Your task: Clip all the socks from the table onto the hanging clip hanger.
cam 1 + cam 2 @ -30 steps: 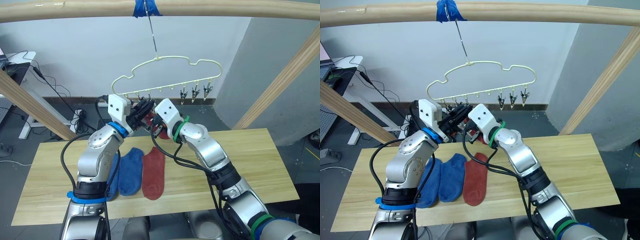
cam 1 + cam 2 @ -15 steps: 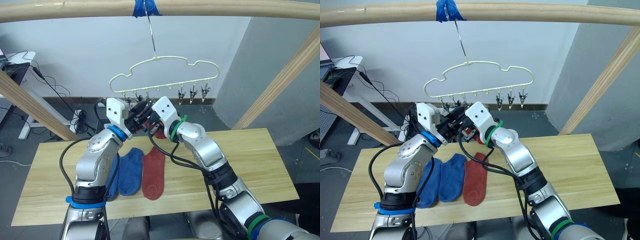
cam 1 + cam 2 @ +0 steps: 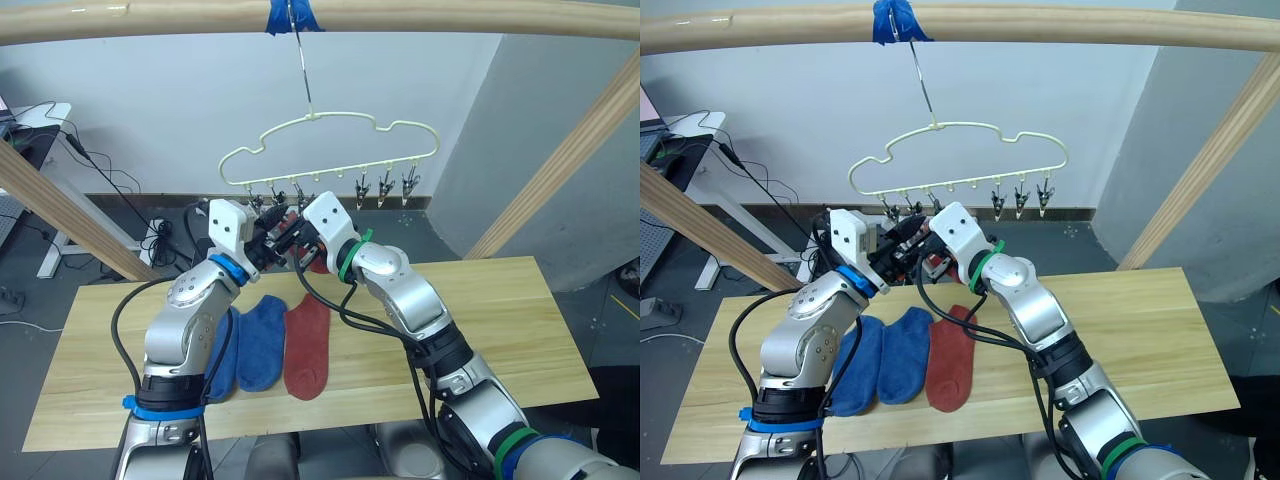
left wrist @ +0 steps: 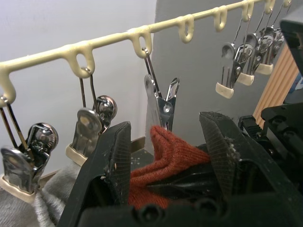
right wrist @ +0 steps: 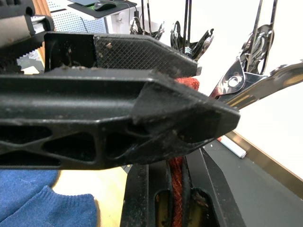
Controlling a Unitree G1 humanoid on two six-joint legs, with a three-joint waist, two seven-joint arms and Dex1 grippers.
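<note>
While three socks lie on the table, both grippers are at a red sock in the hanger's clip: right gripper clamped on it, left gripper seemingly apart around it. Next, open the right gripper and back both away.

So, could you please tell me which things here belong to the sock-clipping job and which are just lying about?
Job:
- rust red sock held at a clip
- clip hanger
- blue socks
- red sock on the table
- table

Lying about:
- wooden pole frame
- floor cables
</note>
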